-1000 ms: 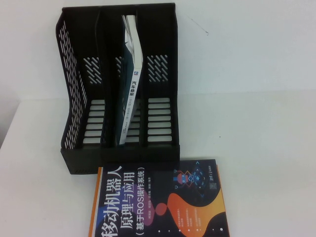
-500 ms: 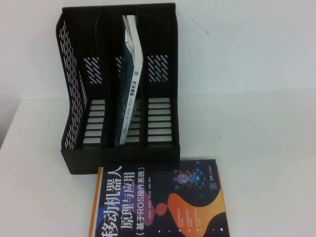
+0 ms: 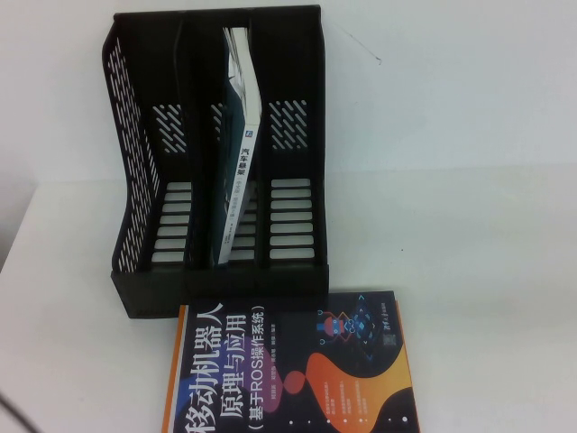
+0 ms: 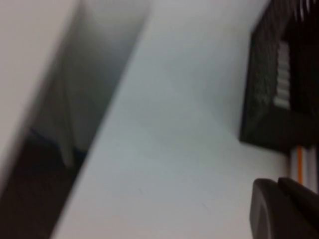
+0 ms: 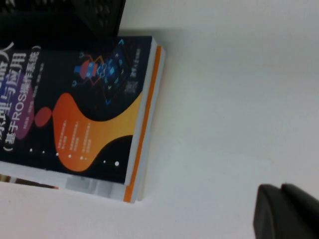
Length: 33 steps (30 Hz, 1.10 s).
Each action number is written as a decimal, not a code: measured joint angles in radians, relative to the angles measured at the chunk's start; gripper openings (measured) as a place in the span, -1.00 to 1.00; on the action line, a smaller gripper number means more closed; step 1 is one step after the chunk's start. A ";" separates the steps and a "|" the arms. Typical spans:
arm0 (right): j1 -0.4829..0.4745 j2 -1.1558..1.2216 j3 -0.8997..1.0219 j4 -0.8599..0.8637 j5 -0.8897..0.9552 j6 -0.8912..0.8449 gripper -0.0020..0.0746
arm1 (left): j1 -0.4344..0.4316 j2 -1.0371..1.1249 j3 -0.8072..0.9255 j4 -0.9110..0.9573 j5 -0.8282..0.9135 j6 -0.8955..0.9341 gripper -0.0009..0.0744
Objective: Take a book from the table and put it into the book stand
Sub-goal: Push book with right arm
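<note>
The table (image 3: 487, 225) carries the book stand (image 3: 216, 162), whose middle slot holds a thin teal book (image 3: 236, 171). The book (image 3: 288, 365) lies flat just before the stand, ungrasped, so the task seems barely begun. The left gripper (image 4: 286, 209) hovers near its orange edge, the right gripper (image 5: 288, 211) beside it; both are shut.

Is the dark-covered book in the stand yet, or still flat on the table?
Still out: the book lies flat on the table before the book stand. Neither hand touches it.
</note>
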State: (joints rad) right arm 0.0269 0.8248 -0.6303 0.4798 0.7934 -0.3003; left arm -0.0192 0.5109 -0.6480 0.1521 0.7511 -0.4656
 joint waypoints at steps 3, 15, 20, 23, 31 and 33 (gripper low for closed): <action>0.000 0.055 0.000 0.042 -0.010 -0.038 -0.95 | 0.000 0.104 0.000 -0.125 -0.007 0.062 -0.98; 0.265 0.428 -0.009 0.175 -0.212 -0.194 -0.95 | 0.000 0.475 0.000 -0.751 -0.044 0.613 -0.98; 0.374 0.630 -0.067 0.177 -0.276 -0.181 -0.95 | 0.000 0.567 0.000 -0.831 -0.058 0.709 -0.98; 0.397 0.722 -0.119 0.186 -0.289 -0.178 -0.95 | 0.000 0.583 0.000 -0.840 -0.064 0.726 -0.98; 0.402 0.870 -0.207 0.194 -0.293 -0.175 -0.95 | 0.000 0.588 0.000 -0.884 -0.089 0.726 -0.98; 0.402 0.888 -0.225 0.194 -0.289 -0.175 -0.95 | 0.000 0.588 0.000 -0.888 -0.090 0.726 -0.98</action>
State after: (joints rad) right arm 0.4292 1.7130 -0.8552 0.6739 0.5044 -0.4756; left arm -0.0192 1.0988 -0.6480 -0.7357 0.6607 0.2605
